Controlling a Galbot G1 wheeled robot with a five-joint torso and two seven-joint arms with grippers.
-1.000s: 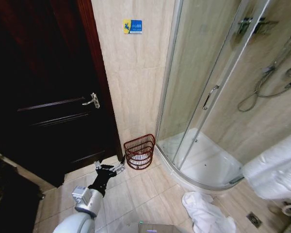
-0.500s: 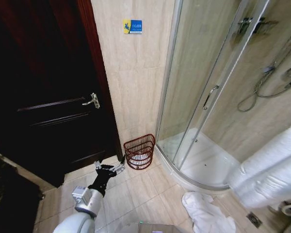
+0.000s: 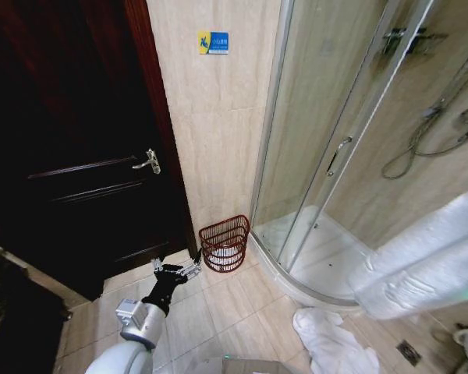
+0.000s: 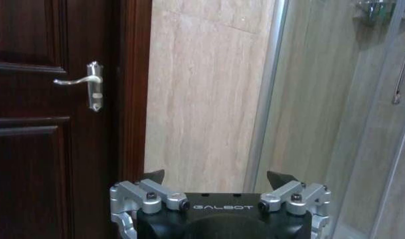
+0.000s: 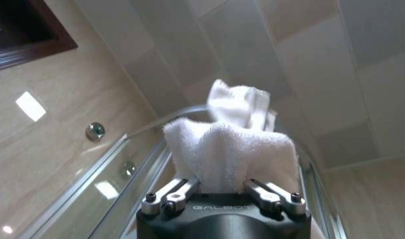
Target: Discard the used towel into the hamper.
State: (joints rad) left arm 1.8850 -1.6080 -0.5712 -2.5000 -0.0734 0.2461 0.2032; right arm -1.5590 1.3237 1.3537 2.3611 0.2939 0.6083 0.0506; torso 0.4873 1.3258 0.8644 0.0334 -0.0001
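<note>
**Towel clamped and raised; hamper waits by the door frame**

On the tiled floor, between the dark door and the shower enclosure, the hamper is set with its flat back against the wall. A pale thing seems to lie at its bottom, though this cannot be made out clearly.

In the right wrist view, a white towel is gripped by the right end effector, its fingers closed on the bunched cloth, which is held high toward the ceiling. In the head view, a broad white blurred band at the right is probably this arm with the towel; that is a judgement only. A second heap of white cloth lies on the floor near the shower's curb.

The left end effector is held at about the height of the door handle, with its fingers spread and nothing between them.

For the carry to be done well, the towel should be brought over the hamper's open rim before the grip is loosened, so that no trailing end is caught on the wire. The left arm should be minded, lest the two arms be brought together.
</note>
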